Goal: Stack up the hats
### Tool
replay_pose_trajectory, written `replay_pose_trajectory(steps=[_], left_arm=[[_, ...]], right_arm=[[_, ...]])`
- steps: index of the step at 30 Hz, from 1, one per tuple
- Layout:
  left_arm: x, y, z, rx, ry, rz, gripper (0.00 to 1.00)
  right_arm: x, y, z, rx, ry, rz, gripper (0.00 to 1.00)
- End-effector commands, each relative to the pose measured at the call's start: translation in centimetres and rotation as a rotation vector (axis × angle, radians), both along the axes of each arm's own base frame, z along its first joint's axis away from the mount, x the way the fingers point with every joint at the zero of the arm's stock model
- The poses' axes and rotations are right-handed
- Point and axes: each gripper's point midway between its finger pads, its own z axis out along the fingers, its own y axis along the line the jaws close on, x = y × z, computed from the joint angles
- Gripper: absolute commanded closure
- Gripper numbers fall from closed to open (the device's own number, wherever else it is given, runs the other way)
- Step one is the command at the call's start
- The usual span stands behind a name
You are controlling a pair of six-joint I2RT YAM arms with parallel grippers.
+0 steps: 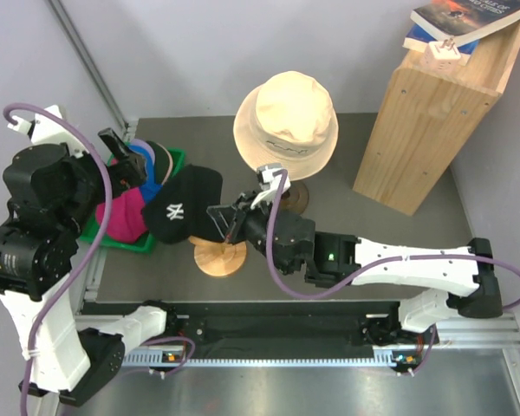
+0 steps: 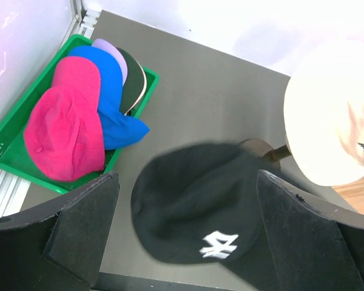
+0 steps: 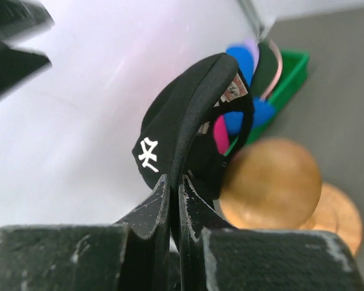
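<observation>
Right jaws clamped on black cap point(image 1: 182, 205) brim, beside wooden form point(image 1: 221, 257), left side of desk point(image 1: 347, 217). Left jaws apart above cap.

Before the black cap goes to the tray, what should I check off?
1. Grip: right gripper shut on black cap brim: ok.
2. Spare arm: left gripper open, empty: ok.
3. Lift: black cap off wooden form: ok.
4. Pile: magenta cap and blue cap overlapped in tray: ok.
5. Path: left gripper hangs over the tray: probably not ok.
</observation>
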Motion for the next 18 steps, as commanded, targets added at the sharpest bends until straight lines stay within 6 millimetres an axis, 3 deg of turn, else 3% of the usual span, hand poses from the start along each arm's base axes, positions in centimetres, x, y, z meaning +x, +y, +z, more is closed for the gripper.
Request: replay_pose_trajectory(steps=[1,2,3,5,6,8,9,14,18], left_arm=[[0.6,0.0,0.7,0.008,-0.047,0.001,0.01],[0.6,0.0,0.5,0.012,-0.044,-0.001,0.01],[0.6,0.1,0.3,0.017,-0.038,-0.002,0.01],[0.7,0.0,-0.2,0.025,-0.026,-0.005,0.01],[0.7,-0.1,-1.0,0.033,-0.007,-0.016,0.01],[0.9,-0.7,-1.6,0.031,0.001,-0.051,0.01],[0.8,-0.9,-2.6,0.029,0.018,-0.061,0.01],[0.6,-1.4,-4.4,0.025,0.036,-0.093,0.01],[0.8,-1.9,-7.0,0.021,0.093,-0.113,0.01]], right_arm=[[-1.3,-0.2,0.1,0.211,0.138,0.075,1.0],[-1.6,-0.8,0.2,0.246,0.161,0.079,1.0],[-1.7,-0.9,-1.3,0.235,0.181,0.08,1.0],[-1.8,-1.8,-1.9,0.256,0.21,0.076,1.0],[-1.7,-2.1,-3.6,0.232,0.223,0.064,1.0],[-1.6,-2.9,-4.4,0.251,0.249,0.046,1.0],[-1.3,-3.4,-6.2,0.231,0.258,0.028,1.0],[-0.5,-5.5,-7.4,0.243,0.266,-0.026,1.0],[0.3,-6.6,-9.5,0.23,0.289,-0.059,1.0]])
